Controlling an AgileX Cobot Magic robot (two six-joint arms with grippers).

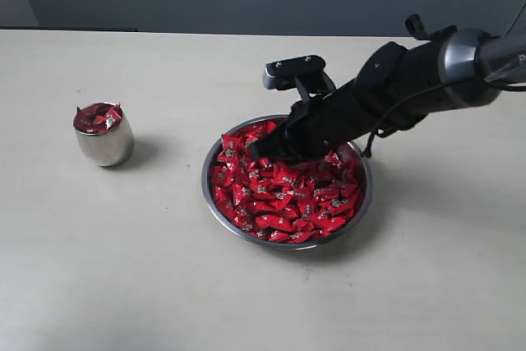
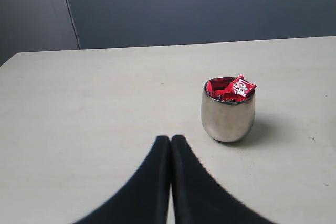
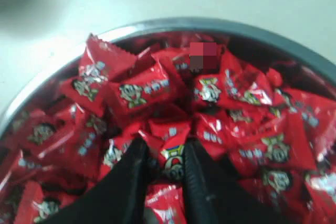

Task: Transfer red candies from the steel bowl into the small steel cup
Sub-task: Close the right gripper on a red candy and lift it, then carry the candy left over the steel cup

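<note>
Right hand [image 3: 165, 148]: pinching one red candy [image 3: 172, 159] in steel bowl [image 3: 173, 23].
Left hand [image 2: 170, 140]: closed.
Small steel cup [image 2: 227, 118]: upright on desk [image 2: 105, 103].

No text can be read. On the wrappers of the red candies [image 3: 139, 92] a small cartoon face and a row of white characters are printed, but these are too blurred to be made out.

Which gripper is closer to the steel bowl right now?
Right. The right gripper is down inside the steel bowl, pinching a red candy. The left gripper is shut above the table, facing the small steel cup, with the bowl out of its view.
</note>
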